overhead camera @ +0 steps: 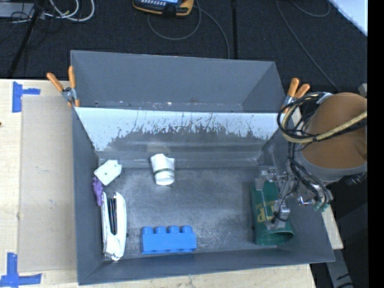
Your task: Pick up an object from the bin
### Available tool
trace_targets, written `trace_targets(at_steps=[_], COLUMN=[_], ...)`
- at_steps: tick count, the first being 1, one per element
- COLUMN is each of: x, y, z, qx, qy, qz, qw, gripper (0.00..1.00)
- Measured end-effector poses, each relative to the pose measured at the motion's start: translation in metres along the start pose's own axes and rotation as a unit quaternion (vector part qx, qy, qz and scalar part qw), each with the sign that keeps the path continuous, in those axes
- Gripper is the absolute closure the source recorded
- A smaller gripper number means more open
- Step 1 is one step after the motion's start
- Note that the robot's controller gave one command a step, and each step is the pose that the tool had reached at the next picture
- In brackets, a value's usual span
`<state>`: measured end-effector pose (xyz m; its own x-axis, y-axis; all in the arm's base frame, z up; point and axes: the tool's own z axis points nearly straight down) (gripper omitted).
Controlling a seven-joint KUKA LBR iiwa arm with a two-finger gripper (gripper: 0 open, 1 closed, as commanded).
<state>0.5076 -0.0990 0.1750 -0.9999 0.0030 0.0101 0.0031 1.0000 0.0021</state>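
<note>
My gripper (278, 211) is low at the bin's right side, directly over a dark green can-like thing (266, 231) with a yellowish label. The green thing lies along the right wall near the front corner, and the gripper covers its upper part. A blue toy brick (169, 239) with studs lies at the front middle, well left of the gripper. A small white cylinder (162, 169) rests toward the back, left of centre.
Along the left wall lie a long white stapler-like thing (114, 224), a white tag-shaped piece (107, 172) and a small purple piece (97, 191). Bare grey floor spans the bin's middle. The arm's orange cover and cables hang over the right rim.
</note>
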Motion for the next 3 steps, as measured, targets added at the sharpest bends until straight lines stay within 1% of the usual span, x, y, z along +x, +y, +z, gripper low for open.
trace_targets(at_steps=[1,2,3], x=[-0.002,0.001,0.017], y=[0.0,0.025,-0.025], z=[-0.004,0.027,0.05], qx=[0.001,0.001,-0.001], qy=[-0.0041,-0.0035,-0.0022], qz=[-0.002,-0.05,-0.248], qw=[1.0,0.9987,0.9686], gripper=[0.0,0.0,0.0])
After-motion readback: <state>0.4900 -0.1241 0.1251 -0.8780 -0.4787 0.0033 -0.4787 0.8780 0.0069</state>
